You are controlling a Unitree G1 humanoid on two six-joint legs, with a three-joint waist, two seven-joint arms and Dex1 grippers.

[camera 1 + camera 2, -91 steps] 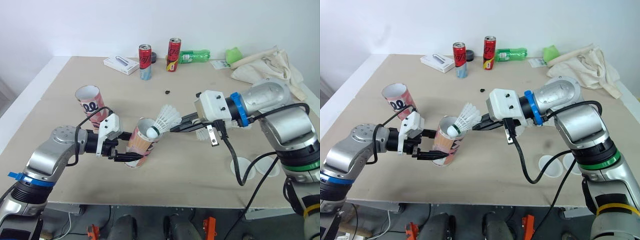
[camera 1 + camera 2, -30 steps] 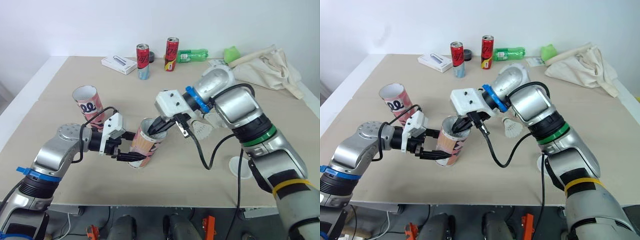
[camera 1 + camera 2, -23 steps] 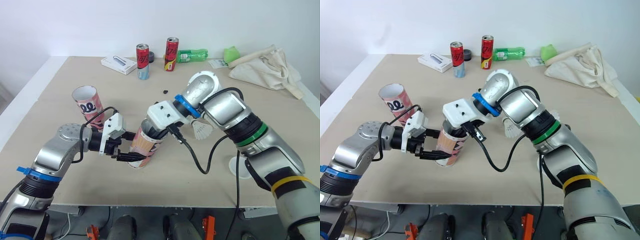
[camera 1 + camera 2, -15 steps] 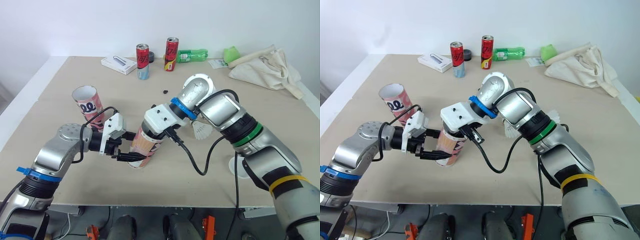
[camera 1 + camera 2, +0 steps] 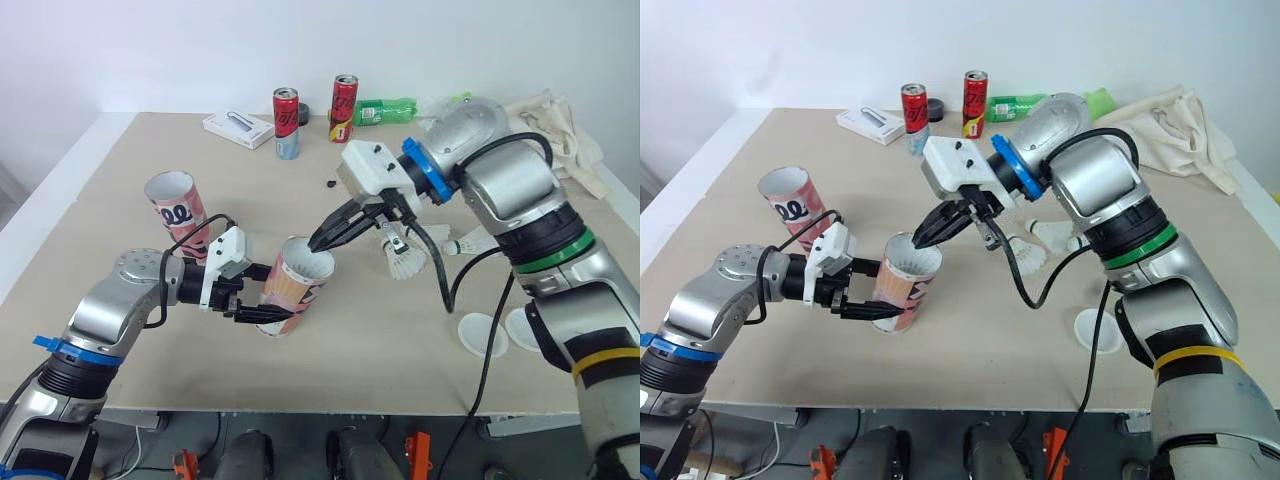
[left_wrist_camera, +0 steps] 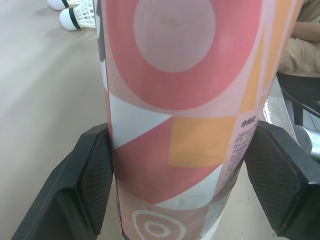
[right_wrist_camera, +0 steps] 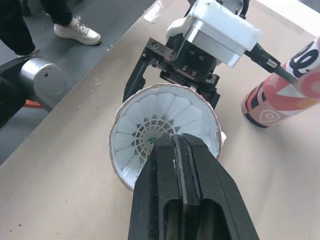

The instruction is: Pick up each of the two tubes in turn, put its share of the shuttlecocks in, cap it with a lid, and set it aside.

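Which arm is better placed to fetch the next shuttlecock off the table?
Right. The left claw is clamped on the tilted tube. The right claw holds nothing, poised at the tube's mouth, and the loose shuttlecocks lie on the table on its side.

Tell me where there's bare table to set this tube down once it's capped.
Bare: the table's left side between the white box and the standing tube, and the near edge between the held tube and the lids. Crowded: the far edge with cans, bottle and bag, and around the loose shuttlecocks.
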